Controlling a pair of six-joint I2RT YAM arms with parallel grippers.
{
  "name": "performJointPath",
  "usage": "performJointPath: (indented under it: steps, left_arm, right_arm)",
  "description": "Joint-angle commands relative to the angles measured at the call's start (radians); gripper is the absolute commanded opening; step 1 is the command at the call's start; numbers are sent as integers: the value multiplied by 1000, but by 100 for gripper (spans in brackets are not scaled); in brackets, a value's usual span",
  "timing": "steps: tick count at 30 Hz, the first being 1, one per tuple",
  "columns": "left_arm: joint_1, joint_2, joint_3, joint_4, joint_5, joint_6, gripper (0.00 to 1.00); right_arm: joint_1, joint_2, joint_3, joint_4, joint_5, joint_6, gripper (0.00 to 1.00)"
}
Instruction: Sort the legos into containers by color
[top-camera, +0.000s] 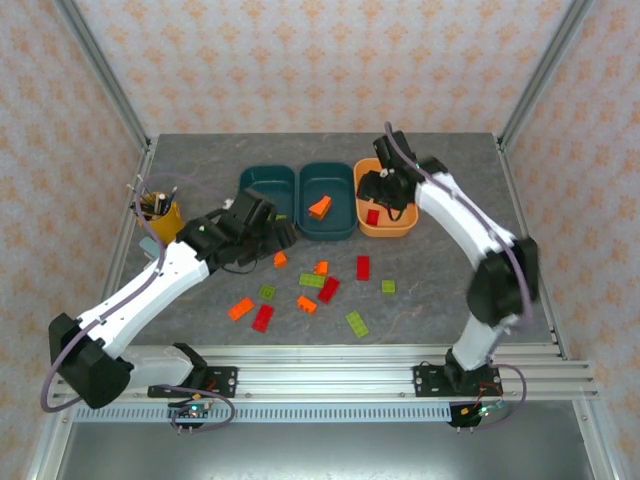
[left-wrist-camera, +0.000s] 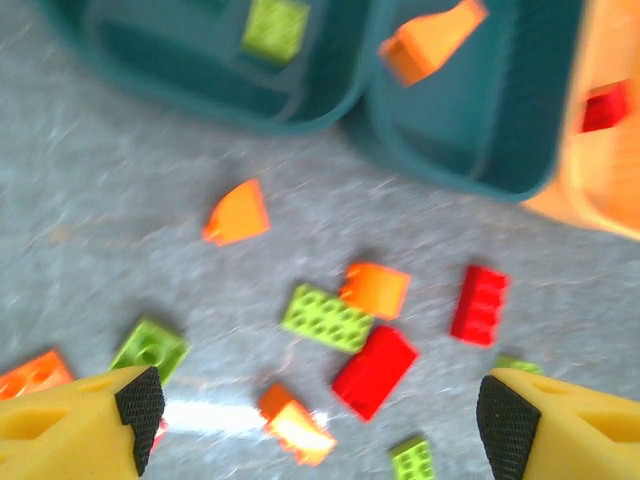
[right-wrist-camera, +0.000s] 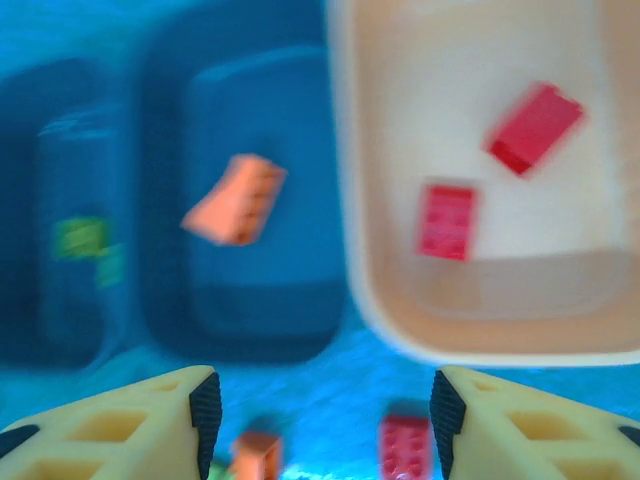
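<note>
Top view: loose legos litter the table before two teal trays and an orange tray. Left wrist: left gripper gapes empty above legos. Right wrist: right gripper open, empty, near the orange tray holding two red bricks.

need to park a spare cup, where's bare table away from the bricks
Bare table runs behind the trays, and right of the orange tray to the edge, though the right arm crosses above it. The near patch right of the lime brick is free too. Crowded: the middle in front of the trays, strewn with bricks; the left arm covers the left.
</note>
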Motion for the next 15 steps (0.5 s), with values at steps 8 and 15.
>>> performJointPath:
  steps: [8, 15]
  left_arm:
    - [8, 19, -158, -66, 7, -118, 84]
    - [9, -97, -291, -126, -94, -384, 85]
  right_arm:
    - [393, -492, -596, 432, 47, -102, 65]
    - [489, -464, -614, 404, 16, -128, 65]
